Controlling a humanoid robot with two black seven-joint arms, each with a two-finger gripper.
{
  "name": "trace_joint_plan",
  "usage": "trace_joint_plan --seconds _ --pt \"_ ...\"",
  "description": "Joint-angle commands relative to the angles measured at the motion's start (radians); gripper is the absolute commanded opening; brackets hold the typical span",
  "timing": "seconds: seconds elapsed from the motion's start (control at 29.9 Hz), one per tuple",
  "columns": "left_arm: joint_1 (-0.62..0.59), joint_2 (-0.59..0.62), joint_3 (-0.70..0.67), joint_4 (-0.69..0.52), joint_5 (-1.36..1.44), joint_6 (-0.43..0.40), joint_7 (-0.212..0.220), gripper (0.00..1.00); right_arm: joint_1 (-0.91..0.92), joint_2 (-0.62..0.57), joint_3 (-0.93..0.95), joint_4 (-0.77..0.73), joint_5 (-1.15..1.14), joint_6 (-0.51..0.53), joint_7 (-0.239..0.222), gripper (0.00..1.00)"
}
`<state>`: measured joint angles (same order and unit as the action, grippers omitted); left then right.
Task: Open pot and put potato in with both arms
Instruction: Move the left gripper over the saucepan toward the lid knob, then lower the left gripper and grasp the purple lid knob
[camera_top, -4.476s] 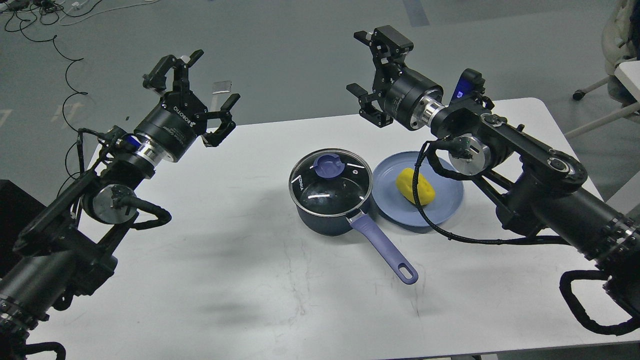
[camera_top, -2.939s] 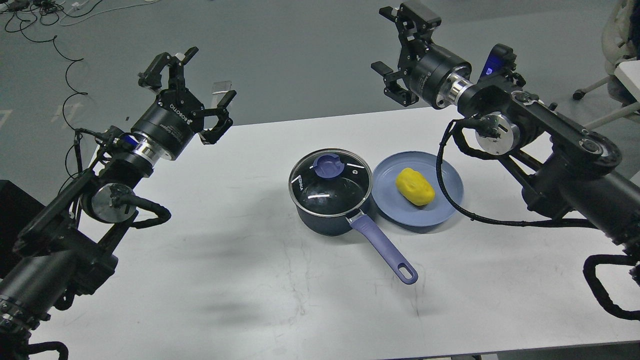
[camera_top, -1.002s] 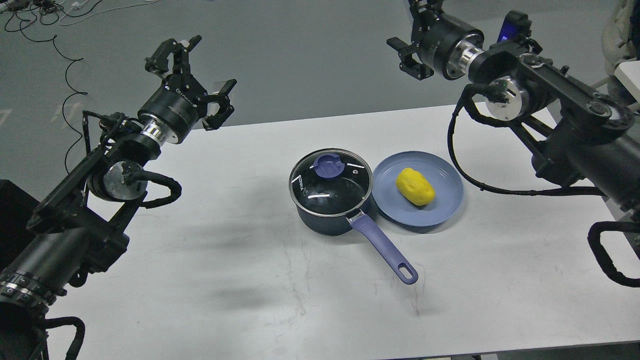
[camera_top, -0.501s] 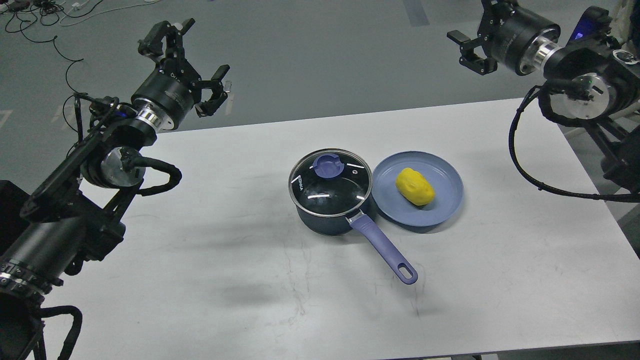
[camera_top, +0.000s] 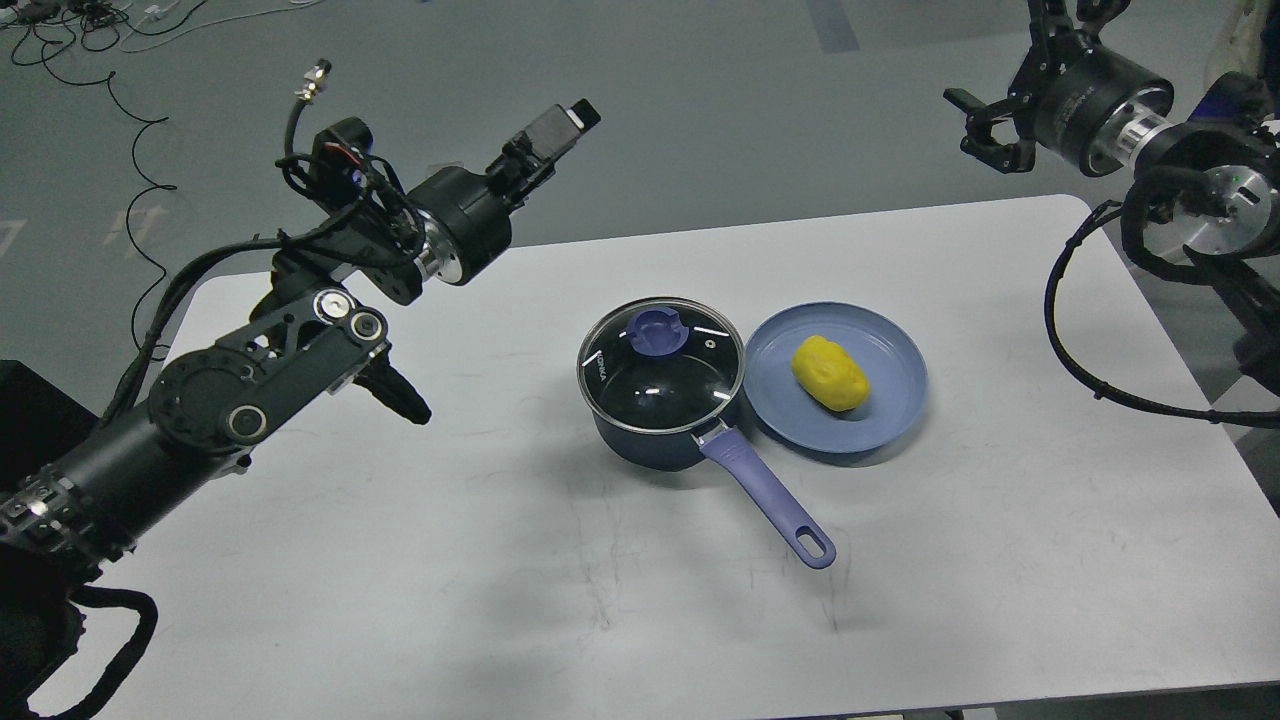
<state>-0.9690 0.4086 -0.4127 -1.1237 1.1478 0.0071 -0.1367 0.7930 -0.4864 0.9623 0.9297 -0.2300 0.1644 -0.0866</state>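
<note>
the pot (camera_top: 660, 390) sits near the middle of the white bench (camera_top: 500, 560), its glass lid (camera_top: 661, 364) on, with a purple knob (camera_top: 657, 331) toward the far side of the lid. the long lavender handle (camera_top: 768, 495) runs toward the near right and sticks out above the bench. just right of the pot, touching or nearly touching its wall, is a flat light-blue plate (camera_top: 890, 400), and the potato (camera_top: 829, 372) lies on the plate a little left of its middle.

the left arm (camera_top: 220, 400) comes in from the lower left, rises over the left part of the bench and bends at the elbow, so that the wrist points right and away. the left gripper (camera_top: 545, 135) is above the far edge of the bench, well apart from the pot, up and to its left. it shows narrow from the side, and whether its fingers are spread or closed cannot be told; nothing shows in them.

the right arm (camera_top: 1200, 190) enters at the upper right corner, raised above the far right corner of the bench. the right gripper (camera_top: 990, 125) points left, partly cut off by the top edge, well apart from the plate. its fingers (camera_top: 965, 100) are spread and hold nothing.
</note>
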Motion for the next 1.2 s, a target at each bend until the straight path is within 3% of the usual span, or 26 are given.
trace_joint_plan --seconds 0.0,0.1,0.23,0.53,0.67,1.17 --pt "-0.002 -0.023 0.064 -0.018 0.191 0.059 -0.001 0.98 -0.015 0.0 0.006 -0.046 0.005 0.001 0.005 1.0" --pt "0.006 -0.028 0.077 -0.019 0.427 0.112 -0.026 0.98 -0.038 -0.004 0.01 -0.071 0.005 0.001 0.01 1.0" --pt "0.0 -0.053 0.098 -0.019 0.657 0.172 -0.098 0.98 -0.069 -0.014 0.032 -0.097 0.055 0.004 0.011 1.0" --pt "0.001 -0.053 0.163 -0.013 0.866 0.22 -0.112 0.98 -0.104 -0.014 0.033 -0.106 0.072 0.004 0.018 1.0" --pt "0.001 -0.056 0.199 0.001 0.868 0.22 -0.158 0.98 -0.107 -0.015 0.032 -0.104 0.071 0.003 0.018 1.0" --pt "0.022 -0.122 0.259 0.143 0.866 0.243 -0.164 0.97 -0.135 -0.028 0.032 -0.104 0.071 -0.003 0.021 1.0"
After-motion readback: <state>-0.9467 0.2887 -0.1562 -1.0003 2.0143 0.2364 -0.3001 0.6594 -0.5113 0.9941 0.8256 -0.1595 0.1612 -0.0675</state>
